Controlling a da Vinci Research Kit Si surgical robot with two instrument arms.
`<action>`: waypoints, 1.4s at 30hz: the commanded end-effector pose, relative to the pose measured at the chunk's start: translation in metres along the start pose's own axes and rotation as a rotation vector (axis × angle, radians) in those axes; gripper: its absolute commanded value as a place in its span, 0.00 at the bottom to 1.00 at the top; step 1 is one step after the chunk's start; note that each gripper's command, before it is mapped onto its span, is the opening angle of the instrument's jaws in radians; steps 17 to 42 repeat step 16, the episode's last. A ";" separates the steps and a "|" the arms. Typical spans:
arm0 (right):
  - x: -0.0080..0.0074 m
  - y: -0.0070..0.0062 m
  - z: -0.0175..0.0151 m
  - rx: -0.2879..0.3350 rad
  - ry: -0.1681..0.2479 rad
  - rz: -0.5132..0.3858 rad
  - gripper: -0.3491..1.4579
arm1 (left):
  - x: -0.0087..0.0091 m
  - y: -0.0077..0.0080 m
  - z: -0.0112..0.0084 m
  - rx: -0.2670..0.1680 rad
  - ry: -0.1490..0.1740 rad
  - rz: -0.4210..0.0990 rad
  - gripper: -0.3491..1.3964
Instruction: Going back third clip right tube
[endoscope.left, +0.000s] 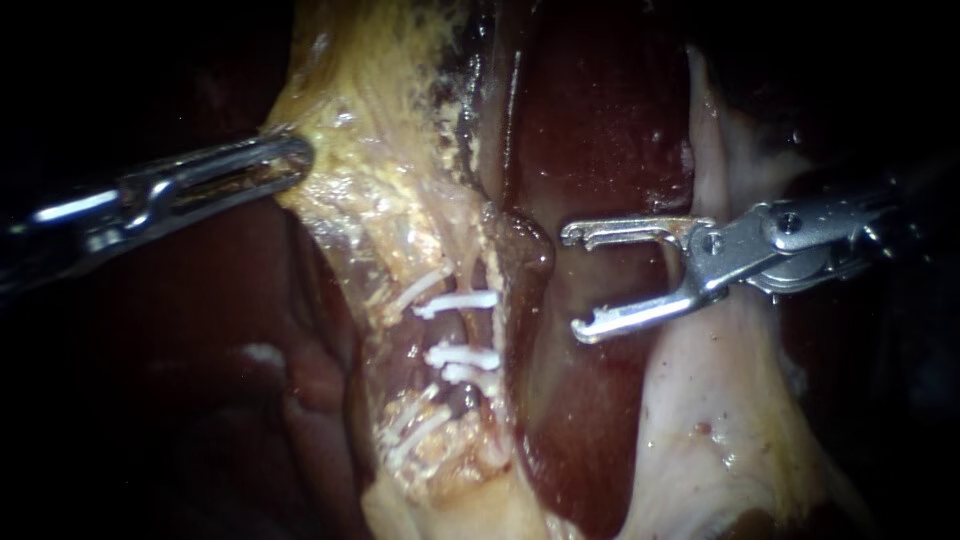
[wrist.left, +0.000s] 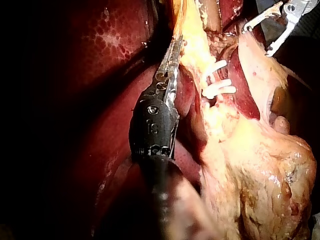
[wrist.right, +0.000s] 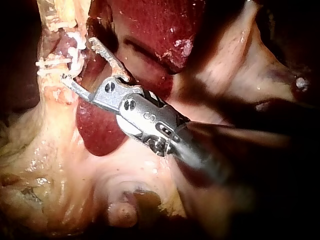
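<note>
Several white clips (endoscope.left: 458, 302) lie across the tubes in the yellowish tissue at centre; three of them sit stacked on the right tube (endoscope.left: 487, 335). My right instrument (endoscope.left: 575, 283) hangs just right of the clips, its jaws wide open and empty, apart from the tube. In the right wrist view the same jaws (wrist.right: 79, 61) gape beside the clips (wrist.right: 75, 41). My left instrument (endoscope.left: 288, 163) is shut on the edge of the yellowish tissue (endoscope.left: 350, 170) and holds it to the left. The left wrist view shows its jaws (wrist.left: 172, 52) lying along that fold, with the clips (wrist.left: 218, 88) beyond.
Dark red liver (endoscope.left: 600, 130) fills the space behind and below my right instrument. Pale tissue (endoscope.left: 720, 420) spreads under its shaft at the lower right. Fatty yellow tissue (wrist.left: 260, 175) bulks up beside my left instrument's shaft.
</note>
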 end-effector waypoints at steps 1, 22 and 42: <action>0.0001 -0.0001 0.0000 0.000 0.000 0.000 0.52 | 0.0000 -0.0002 0.0004 0.002 0.002 0.000 0.00; 0.0001 -0.0001 0.0000 0.010 0.011 0.000 0.52 | -0.0002 -0.0010 0.0012 0.011 0.004 -0.001 0.00; 0.0001 -0.0001 0.0000 0.010 0.011 0.000 0.52 | -0.0002 -0.0010 0.0012 0.011 0.004 -0.001 0.00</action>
